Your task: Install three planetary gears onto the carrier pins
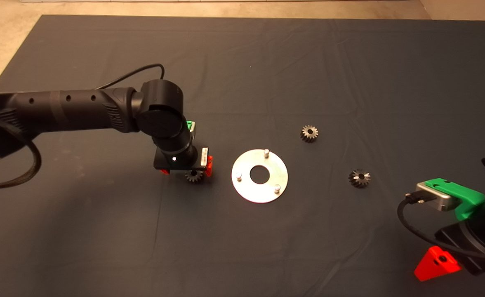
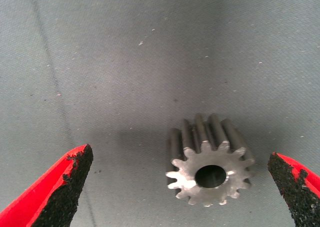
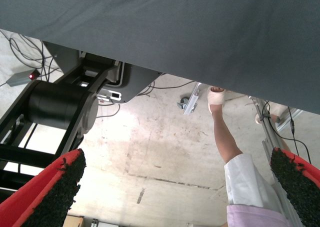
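Red fingers [image 2: 60, 187] of the left gripper [image 2: 180, 187] are spread wide, straddling a gear [image 2: 210, 174] that lies flat on the mat [image 2: 150, 62], closer to one pad and touching neither. That is a pose for closing on its teeth, I judge. Just right of it sits the disc [image 1: 246, 192] with three bare pins [image 1: 266, 152]; two more gears [image 1: 309, 133] lie further right, apart. At the near right edge the right gripper [image 3: 175, 187] waits, fingers apart and empty, its view showing floor and a person's leg [image 3: 235, 162].

Dull grey metal gear [image 2: 210, 167] lies on matt woven cloth mat [image 2: 150, 62]; pincer pads [image 2: 67, 187] look rough, perhaps rubber.
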Controlling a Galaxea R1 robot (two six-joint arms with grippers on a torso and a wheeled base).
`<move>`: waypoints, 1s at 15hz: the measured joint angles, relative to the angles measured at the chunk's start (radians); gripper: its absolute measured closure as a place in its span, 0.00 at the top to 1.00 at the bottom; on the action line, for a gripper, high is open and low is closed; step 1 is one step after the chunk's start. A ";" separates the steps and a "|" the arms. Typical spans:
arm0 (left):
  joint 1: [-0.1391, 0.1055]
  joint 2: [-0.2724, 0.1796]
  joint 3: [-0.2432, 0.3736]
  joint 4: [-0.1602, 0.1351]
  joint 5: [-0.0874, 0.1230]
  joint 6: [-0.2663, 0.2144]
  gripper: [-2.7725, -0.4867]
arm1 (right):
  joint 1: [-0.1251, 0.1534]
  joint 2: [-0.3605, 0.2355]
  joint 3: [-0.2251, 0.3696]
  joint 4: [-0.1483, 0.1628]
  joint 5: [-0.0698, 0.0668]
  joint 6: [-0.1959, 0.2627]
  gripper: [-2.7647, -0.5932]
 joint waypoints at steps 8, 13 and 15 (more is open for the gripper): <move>0.003 0.002 -0.001 0.000 0.000 0.001 0.76 | 0.000 0.000 0.000 0.000 0.000 0.000 0.99; 0.015 0.001 -0.002 0.000 -0.032 0.019 0.70 | 0.000 0.000 0.000 0.000 0.000 0.000 0.99; 0.026 0.002 -0.003 0.000 -0.034 0.020 0.70 | -0.001 0.000 0.000 0.000 -0.001 0.000 0.99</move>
